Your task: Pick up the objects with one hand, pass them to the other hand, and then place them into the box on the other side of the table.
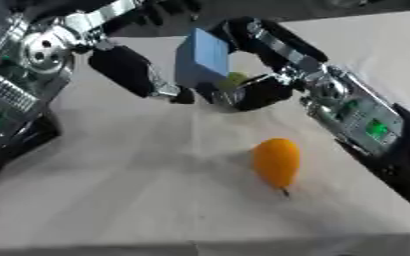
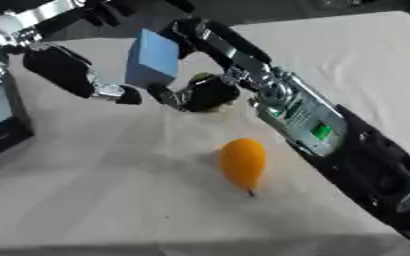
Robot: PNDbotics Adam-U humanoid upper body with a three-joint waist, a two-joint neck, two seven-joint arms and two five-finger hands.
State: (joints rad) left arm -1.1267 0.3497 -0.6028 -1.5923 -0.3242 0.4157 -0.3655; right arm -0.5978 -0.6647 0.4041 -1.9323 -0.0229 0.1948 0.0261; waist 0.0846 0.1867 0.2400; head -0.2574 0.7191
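Wrinkled white cloth (image 1: pixel 138 190) covers the table, dark beyond.

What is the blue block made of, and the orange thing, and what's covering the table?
The blue block looks like matte foam or plastic: flat faces, no shine. The orange fruit looks like smooth plastic or real fruit skin; it has a soft sheen and a small stem. The table cover is cloth, showing creases.

A robot test lab is showing here: exposed circuit boards (image 1: pixel 370 127) on the humanoid arms are hovering above a cloth-covered table (image 1: pixel 112 190).
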